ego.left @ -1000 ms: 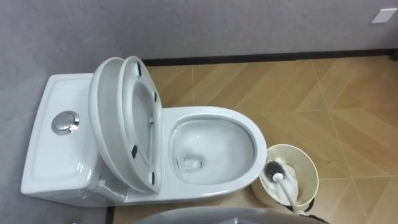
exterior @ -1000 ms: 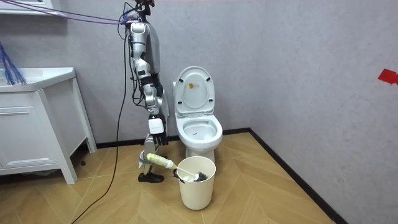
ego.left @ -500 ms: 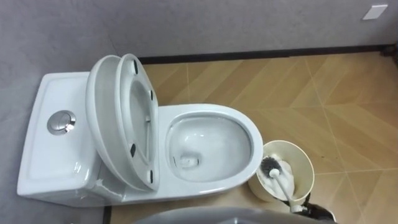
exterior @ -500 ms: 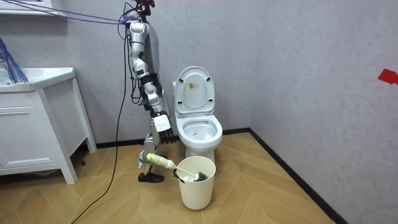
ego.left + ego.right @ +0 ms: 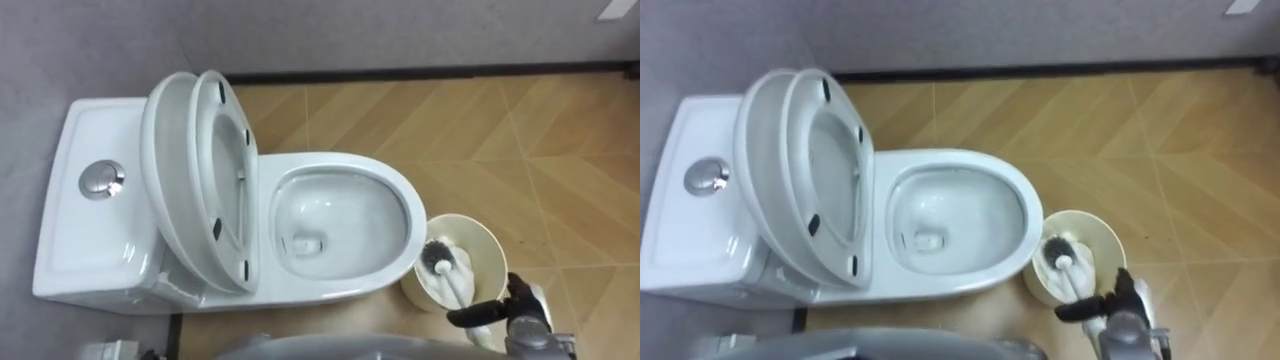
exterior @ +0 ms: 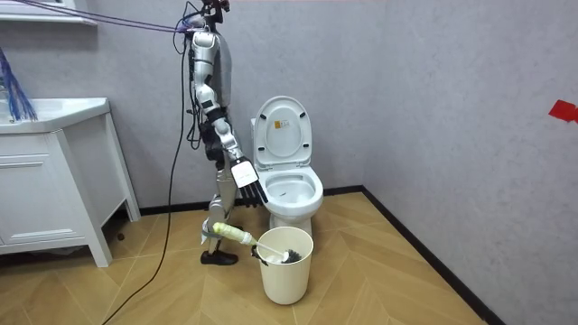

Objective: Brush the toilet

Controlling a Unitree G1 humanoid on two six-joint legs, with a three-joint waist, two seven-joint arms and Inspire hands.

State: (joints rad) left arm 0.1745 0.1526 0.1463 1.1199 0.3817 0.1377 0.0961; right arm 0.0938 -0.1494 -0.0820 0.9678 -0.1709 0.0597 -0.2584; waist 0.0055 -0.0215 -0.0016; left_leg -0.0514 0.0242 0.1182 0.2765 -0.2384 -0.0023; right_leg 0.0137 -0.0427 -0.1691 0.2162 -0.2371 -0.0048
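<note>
The white toilet [image 5: 340, 220] stands against the grey wall with its lid and seat [image 5: 195, 180] raised and the bowl bare. Right of the bowl is a cream bucket [image 5: 485, 250] holding the toilet brush [image 5: 437, 255], black bristle head down and white handle leaning toward me. My right hand [image 5: 512, 312] comes in at the lower right with fingers straight, over the handle's near end. In the room view this hand [image 6: 250, 177] hangs well above the bucket [image 6: 287, 275]. A bit of my left hand [image 5: 108, 351] sits at the bottom left edge.
I stand beside the toilet, on the room view's left of it. A white cabinet [image 6: 54, 190] with a basin is further left. Wooden floor [image 5: 520, 140] lies open beyond the bucket. The flush button [image 5: 102, 180] is on the cistern top.
My right arm has swung forward and up from my side, bringing the hand into the eye view at the lower right. The camera has shifted slightly. Toilet, bucket and brush have not moved.
</note>
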